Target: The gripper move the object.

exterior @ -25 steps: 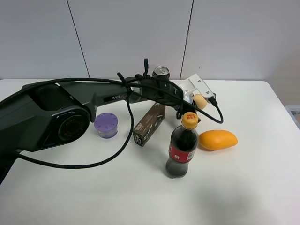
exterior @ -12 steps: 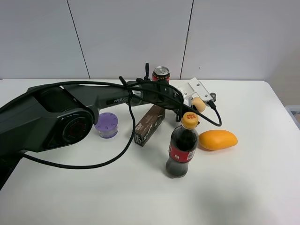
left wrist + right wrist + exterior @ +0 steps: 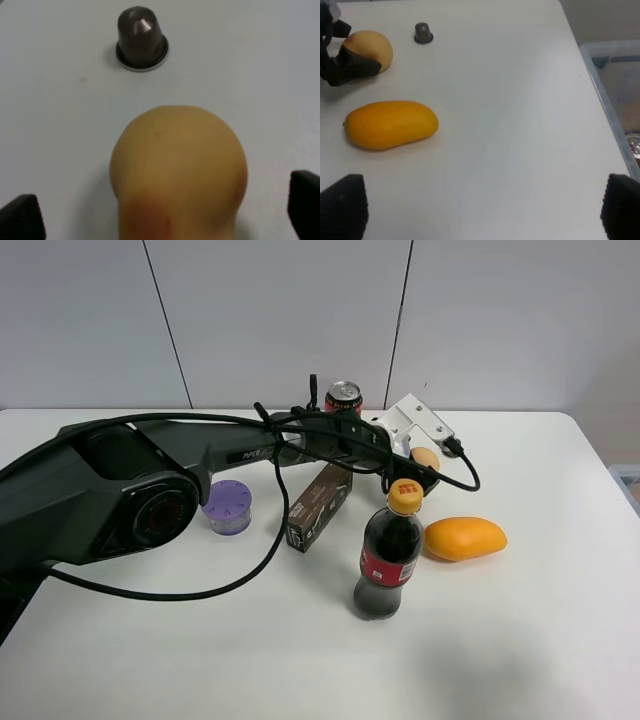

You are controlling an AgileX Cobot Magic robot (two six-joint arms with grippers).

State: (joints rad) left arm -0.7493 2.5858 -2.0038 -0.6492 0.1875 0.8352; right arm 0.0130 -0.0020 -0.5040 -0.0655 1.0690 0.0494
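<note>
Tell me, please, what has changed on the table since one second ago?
The left gripper and its arm shifted slightly, uncovering more of the red can; the object sank a little with it. Now the jaws stand open on both sides of the object, not touching. The mango, bottle, brown box and purple container stayed put.

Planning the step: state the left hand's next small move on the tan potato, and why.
Probably lift the open left hand away from the potato: it appears to rest on the table between the fingertips, which stand wide with bare table on both sides, so nothing is gripped any more.
</note>
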